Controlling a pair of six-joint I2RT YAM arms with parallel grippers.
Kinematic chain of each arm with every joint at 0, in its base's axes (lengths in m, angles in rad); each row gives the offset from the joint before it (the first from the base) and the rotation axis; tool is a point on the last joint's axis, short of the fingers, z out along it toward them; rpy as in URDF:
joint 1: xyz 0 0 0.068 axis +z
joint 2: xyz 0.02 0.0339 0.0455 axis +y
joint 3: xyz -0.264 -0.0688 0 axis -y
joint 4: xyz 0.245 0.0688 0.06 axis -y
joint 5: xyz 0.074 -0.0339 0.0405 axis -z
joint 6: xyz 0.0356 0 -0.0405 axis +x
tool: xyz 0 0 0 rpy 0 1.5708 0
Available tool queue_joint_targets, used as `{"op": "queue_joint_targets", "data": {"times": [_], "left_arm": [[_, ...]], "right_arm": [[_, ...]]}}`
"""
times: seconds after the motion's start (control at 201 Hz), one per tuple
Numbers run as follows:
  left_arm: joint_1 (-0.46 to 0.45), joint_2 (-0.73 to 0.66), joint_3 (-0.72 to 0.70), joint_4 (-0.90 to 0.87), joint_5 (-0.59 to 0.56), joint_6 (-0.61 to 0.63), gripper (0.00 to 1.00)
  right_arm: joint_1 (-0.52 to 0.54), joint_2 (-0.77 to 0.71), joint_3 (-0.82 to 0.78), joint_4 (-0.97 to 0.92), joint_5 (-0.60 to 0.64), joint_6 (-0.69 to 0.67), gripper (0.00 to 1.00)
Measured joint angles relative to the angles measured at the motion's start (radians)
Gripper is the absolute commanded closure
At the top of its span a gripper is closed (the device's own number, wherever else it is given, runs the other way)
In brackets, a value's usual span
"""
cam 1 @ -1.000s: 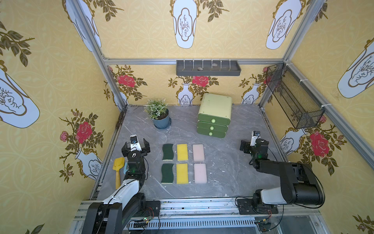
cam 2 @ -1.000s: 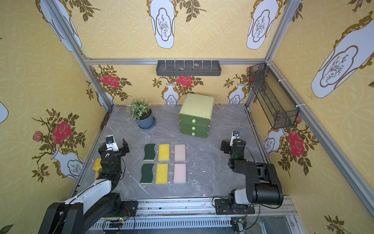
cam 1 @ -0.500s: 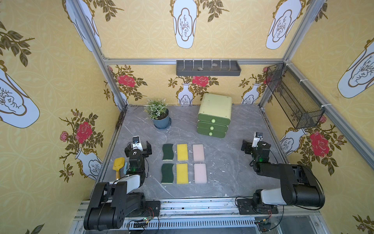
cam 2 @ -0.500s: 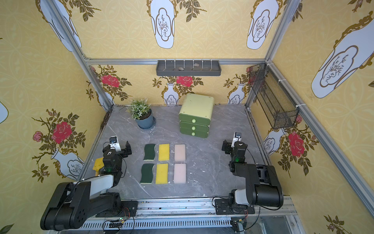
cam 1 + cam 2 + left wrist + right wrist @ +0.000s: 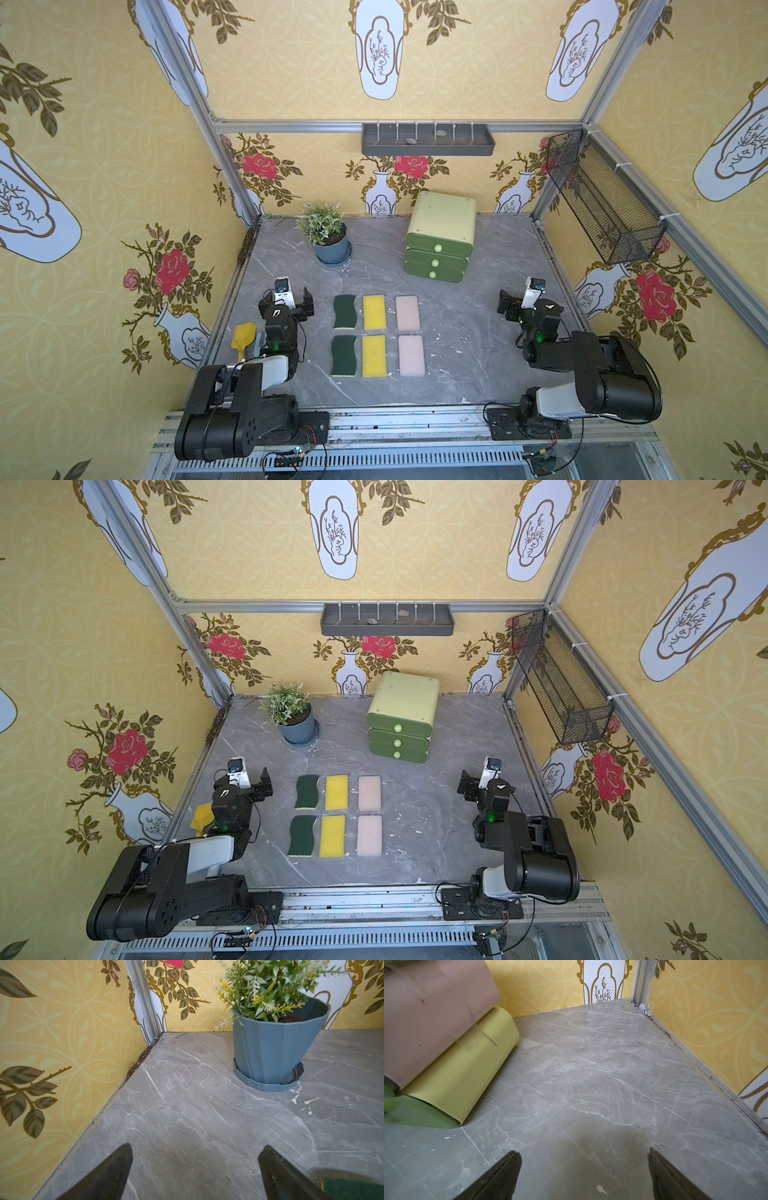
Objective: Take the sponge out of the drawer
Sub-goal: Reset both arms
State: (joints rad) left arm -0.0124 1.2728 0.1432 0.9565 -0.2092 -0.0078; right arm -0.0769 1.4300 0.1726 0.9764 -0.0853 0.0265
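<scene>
A: Where are the sponges (image 5: pixel 374 355)?
B: Six, mid-frame in both top views, between the left gripper (image 5: pixel 286 302) and right gripper (image 5: pixel 521 303). The drawer unit (image 5: pixel 440 237), above them, has every drawer shut.
A: Jaws?
B: Both spread wide, holding nothing, apart from the sponges.

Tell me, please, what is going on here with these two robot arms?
Nothing is being handled right now. The left gripper and the right gripper both hang open and empty, low over the table at its two sides. Six sponges lie in two rows between them. The green drawer unit at the back has all three drawers shut, so no sponge is coming out of it yet.
</scene>
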Motion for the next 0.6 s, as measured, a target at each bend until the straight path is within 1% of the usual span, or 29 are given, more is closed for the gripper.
{"op": "queue_joint_targets", "data": {"times": [0.597], "left_arm": [[0.0, 0.0, 0.0, 0.0, 0.0, 0.0, 0.0]], "right_arm": [[-0.002, 0.001, 0.0, -0.002, -0.01, 0.006, 0.02]]}}
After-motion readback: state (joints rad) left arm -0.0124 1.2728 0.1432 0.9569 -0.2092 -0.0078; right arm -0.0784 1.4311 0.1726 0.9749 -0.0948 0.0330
